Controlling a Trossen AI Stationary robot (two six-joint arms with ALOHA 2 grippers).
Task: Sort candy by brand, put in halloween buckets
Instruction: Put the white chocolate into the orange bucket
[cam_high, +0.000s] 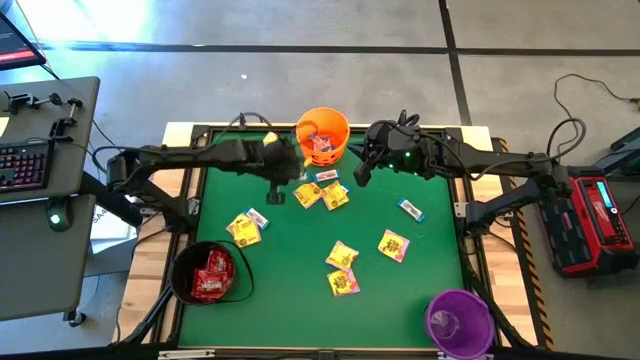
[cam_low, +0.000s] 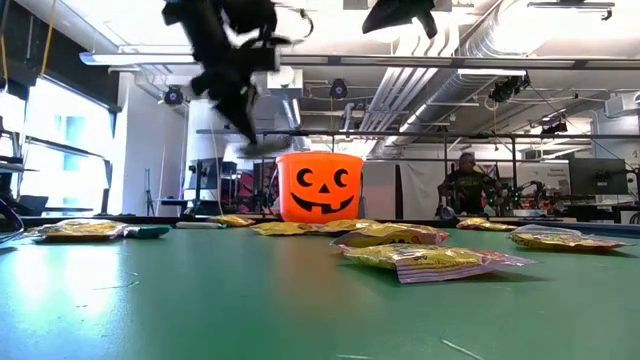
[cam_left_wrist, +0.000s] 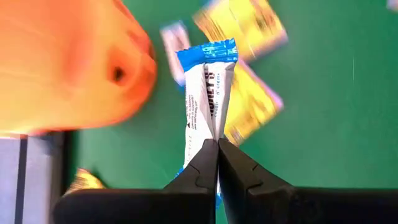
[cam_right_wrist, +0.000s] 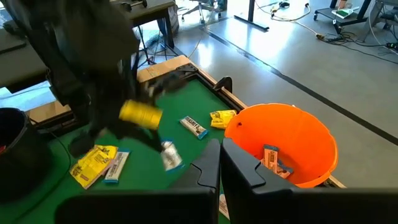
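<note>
Jaws of the left gripper (cam_left_wrist: 217, 146) are pinched together on a flat white wrapped packet with blue crimped ends (cam_left_wrist: 208, 93), which it holds above the table; in the right wrist view the packet hangs from that gripper as a pale blur (cam_right_wrist: 171, 155). From the high view the left gripper (cam_high: 282, 165) sits over the far middle of the green table (cam_high: 300, 310), just beside the round orange plastic bucket with a jack-o'-lantern face (cam_high: 322, 135). The right gripper (cam_high: 362, 170) has its jaws fully together and empty, on the other side of the orange bucket and near its rim.

Inside the orange bucket lie a few packets with blue-and-white wrappers (cam_right_wrist: 273, 160).

A round black plastic bucket (cam_high: 208, 272) stands at the near left of the table and contains red shiny packets (cam_high: 212, 275). A round purple plastic bucket (cam_high: 458, 322) stands at the near right corner.

Loose on the green surface:
- yellow shiny packets near the orange bucket (cam_high: 335, 196);
- a yellow packet at the left (cam_high: 243, 229), touching a white-and-blue packet (cam_high: 257, 217);
- two yellow packets at the centre (cam_high: 342, 256);
- one yellow packet to the right of centre (cam_high: 393, 245);
- a white-and-blue packet at the right (cam_high: 411, 209).

A person (cam_low: 466, 185) stands in the room well beyond the table.
</note>
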